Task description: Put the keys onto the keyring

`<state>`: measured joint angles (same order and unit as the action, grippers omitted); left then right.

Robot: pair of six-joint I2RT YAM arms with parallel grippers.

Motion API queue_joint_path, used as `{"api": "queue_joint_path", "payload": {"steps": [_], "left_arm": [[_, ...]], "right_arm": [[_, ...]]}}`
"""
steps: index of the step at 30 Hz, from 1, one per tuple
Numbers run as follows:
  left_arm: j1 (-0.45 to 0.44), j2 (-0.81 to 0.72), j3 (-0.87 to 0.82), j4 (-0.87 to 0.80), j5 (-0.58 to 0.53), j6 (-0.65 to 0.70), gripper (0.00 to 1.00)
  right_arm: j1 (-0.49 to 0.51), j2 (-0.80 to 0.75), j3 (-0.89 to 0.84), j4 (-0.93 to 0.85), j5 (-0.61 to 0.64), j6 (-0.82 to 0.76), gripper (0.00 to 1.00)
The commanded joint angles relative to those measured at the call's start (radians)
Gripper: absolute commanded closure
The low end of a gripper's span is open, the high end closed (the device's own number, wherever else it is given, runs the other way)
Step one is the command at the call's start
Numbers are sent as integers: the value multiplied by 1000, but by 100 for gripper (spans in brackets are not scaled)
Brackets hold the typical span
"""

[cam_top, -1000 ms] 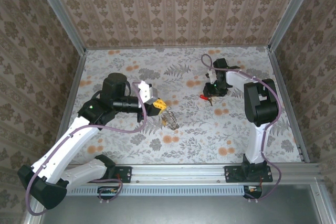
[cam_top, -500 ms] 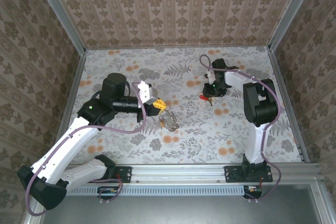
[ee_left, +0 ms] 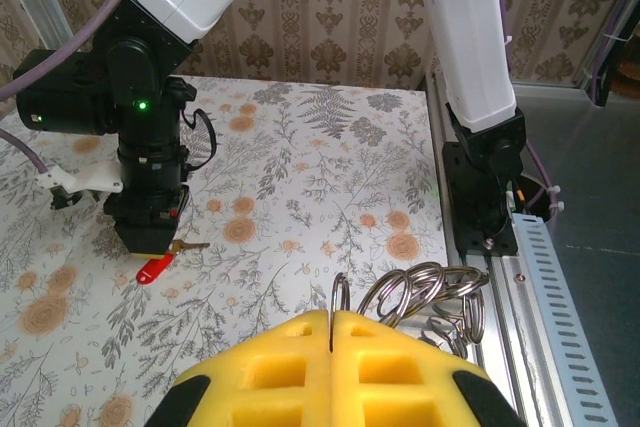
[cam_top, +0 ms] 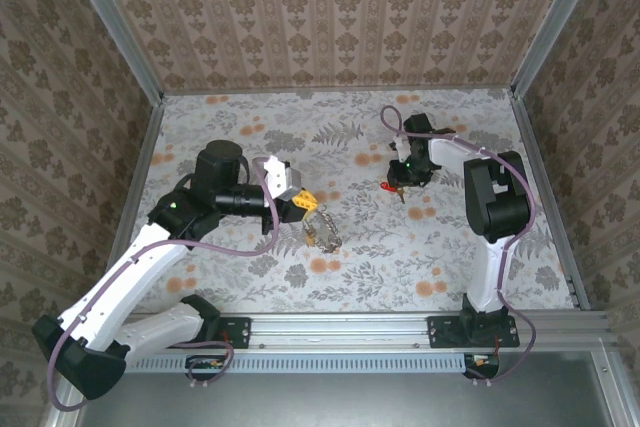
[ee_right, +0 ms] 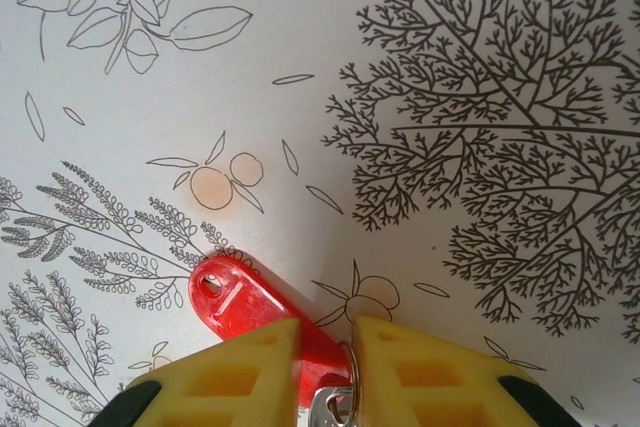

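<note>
The keyring [ee_left: 430,292], a bunch of linked metal rings, hangs from my left gripper [ee_left: 331,332], which is shut on one thin ring at its yellow tips. From above, the keyring [cam_top: 322,230] dangles below the left gripper [cam_top: 308,204] at mid-table. A key [ee_right: 245,299] with a flat red plastic head lies on the flowered table. My right gripper [ee_right: 325,357] stands straight over it, still part open, with a yellow finger on each side of the red head and its small ring. The silvery part [ee_right: 330,409] shows between the fingers. From above, the key [cam_top: 388,186] pokes out left of the right gripper [cam_top: 400,185].
The table [cam_top: 360,267] has a flower-printed cover and patterned walls on three sides. An aluminium rail [cam_top: 400,332] with both arm bases runs along the near edge. In the left wrist view the right arm's base [ee_left: 485,187] stands close to the hanging rings.
The right gripper's jaws have narrowed over the red key head. The left gripper with the keyring has barely shifted.
</note>
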<state>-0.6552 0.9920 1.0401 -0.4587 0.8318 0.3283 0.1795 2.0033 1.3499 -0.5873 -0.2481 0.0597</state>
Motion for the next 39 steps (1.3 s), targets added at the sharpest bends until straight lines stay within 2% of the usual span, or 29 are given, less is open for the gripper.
{"api": "queue_joint_path", "payload": {"steps": [1, 13, 17, 28, 39], "left_arm": [[-9, -22, 0, 11, 8, 0, 100], [-15, -26, 0, 8, 2, 3, 100], [-18, -28, 0, 8, 1, 3, 100], [-28, -33, 4, -3, -12, 11, 100], [-48, -41, 6, -20, -38, 21, 100]], "right_arm": [[7, -26, -23, -31, -4, 15, 76], [5, -56, -48, -31, 30, 20, 77], [5, -73, -57, -33, 44, 20, 74], [0, -99, -74, -29, 53, 27, 74], [-6, -103, -94, -13, 32, 37, 80]]}}
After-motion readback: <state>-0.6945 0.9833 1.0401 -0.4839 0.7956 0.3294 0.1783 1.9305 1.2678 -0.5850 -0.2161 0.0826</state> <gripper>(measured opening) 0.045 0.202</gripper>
